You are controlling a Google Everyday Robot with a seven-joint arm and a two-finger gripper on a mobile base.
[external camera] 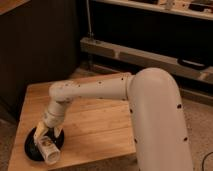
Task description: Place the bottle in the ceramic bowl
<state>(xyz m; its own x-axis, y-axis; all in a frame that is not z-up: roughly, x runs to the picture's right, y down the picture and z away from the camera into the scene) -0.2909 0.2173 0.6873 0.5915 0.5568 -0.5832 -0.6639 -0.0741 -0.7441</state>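
gripper [47, 136] over ceramic bowl [34, 149]; fingers open around bottle [48, 150]; bowl on table [95, 125] corner

Tool [47, 134] over ceramic bowl [33, 149], bottle [48, 149] between its fingers

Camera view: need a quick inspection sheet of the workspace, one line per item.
Surface: wooden table, bare wood showing.
Job's things: bottle lying tilted over the near rim of the ceramic bowl at the table's front left corner.
Clutter: nothing seen.
Grippers: gripper low over the bowl, at the bottle's upper end.
Cables: dark cable on the floor at the bottom right corner.
Surroundings: dark cabinet behind, metal rail along the back, floor at right.
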